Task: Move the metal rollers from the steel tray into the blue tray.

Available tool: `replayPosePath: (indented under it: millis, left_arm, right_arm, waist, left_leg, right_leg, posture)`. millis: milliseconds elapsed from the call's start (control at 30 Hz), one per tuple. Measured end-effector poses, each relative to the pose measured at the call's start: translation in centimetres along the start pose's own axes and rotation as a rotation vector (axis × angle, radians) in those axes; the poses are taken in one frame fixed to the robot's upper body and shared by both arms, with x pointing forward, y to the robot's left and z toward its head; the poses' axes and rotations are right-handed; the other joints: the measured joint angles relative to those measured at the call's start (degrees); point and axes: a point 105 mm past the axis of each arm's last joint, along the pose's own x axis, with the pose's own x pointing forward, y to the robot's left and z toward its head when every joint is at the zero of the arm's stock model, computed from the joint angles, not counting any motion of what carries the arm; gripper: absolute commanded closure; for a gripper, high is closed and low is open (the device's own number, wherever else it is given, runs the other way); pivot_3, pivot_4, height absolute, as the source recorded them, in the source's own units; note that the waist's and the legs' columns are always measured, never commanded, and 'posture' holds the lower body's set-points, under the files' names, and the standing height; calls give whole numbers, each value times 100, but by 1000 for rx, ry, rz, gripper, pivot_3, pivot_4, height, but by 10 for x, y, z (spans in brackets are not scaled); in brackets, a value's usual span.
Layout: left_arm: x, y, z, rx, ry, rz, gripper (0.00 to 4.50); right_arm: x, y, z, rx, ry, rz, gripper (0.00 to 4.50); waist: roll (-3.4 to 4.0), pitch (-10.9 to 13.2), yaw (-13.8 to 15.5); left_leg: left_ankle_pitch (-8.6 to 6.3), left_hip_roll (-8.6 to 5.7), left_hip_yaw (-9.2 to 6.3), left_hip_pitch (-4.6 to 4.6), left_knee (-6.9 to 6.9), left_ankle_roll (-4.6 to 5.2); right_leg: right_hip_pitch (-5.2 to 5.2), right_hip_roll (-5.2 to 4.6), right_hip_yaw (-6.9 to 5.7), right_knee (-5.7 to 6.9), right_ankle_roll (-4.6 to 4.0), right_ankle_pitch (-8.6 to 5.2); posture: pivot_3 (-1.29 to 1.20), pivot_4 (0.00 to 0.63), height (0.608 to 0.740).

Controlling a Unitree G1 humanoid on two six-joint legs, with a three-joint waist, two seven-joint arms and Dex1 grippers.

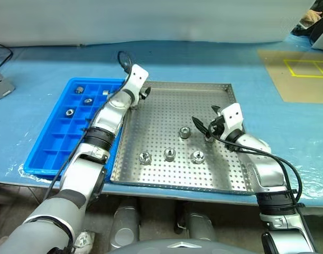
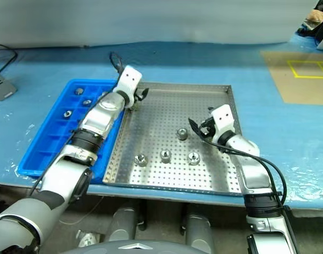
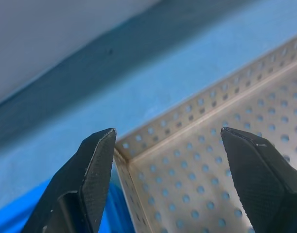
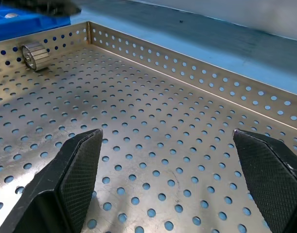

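Steel tray (image 1: 150, 169) holds five metal rollers (image 1: 170, 154); blue tray (image 1: 50, 153) four.

Even, bright overhead light falls on the scene; soft glare sheens the steel tray (image 1: 166, 159) floor. Shadows are faint and short. In the left wrist view the near fingers (image 3: 90, 184) look slightly soft

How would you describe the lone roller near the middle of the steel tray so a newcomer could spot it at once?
Find the steel tray, the perforated silver square right of the blue tray. Three metal rollers form a row near its front rim. The lone roller stands behind that row, apart from them, just left of the right pincer.
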Motion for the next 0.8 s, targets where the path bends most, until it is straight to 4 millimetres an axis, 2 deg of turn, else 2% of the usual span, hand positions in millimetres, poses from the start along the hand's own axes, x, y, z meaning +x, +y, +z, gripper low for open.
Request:
replayPosePath:
  millis: [67,133,367,433,533,633,800]
  left_arm:
    - [-4,10,16,55,-54,-68,858]
    - [-7,12,23,95,-76,-152,858]
    - [-8,6,-4,319,136,-485,858]
    - [-8,10,-5,380,189,-510,858]
    - [-5,20,10,423,206,-492,858]
    - [-1,20,21,442,212,-482,858]
    - [-3,14,7,451,282,-526,858]
  right_arm:
    - [0,1,-2,3,3,-5,0]
    - [-1,1,-3,6,5,-7,0]
    - [2,5,-3,8,-1,0,0]
    - [3,7,-3,5,-1,5,0]
    - [3,7,-3,4,-1,5,0]
    - [2,7,-4,5,2,1,0]
    - [-2,8,-10,8,18,-12,0]
  waist:
    - [0,0,-1]
    - [1,0,-1]
    - [-1,1,11]
    - [-1,1,14]
    - [-2,1,20]
    - [-2,1,22]
    - [-4,2,9]
  left_leg:
    - [-1,0,0,1,-1,0]
    - [-1,0,1,3,-5,-2]
    - [-1,0,0,3,-9,-4]
    - [-1,0,0,3,-11,-4]
    - [-2,-2,1,1,-15,-4]
    - [-2,-4,2,2,-16,-3]
    - [-1,-4,3,4,-18,-3]
  right_leg:
    - [0,0,0,-1,0,0]
    - [0,0,0,-2,0,0]
    - [0,0,1,-4,0,0]
    - [0,0,1,-6,0,0]
    - [0,-2,0,-11,-1,1]
    - [1,-4,1,-12,-1,1]
    - [1,-3,0,-12,-1,0]
  posture:
    - [6,150,740]
    - [13,150,740]
    - [18,150,740]
    - [8,150,740]
    - [-2,150,740]
    - [-10,150,740]
    - [-21,150,740]
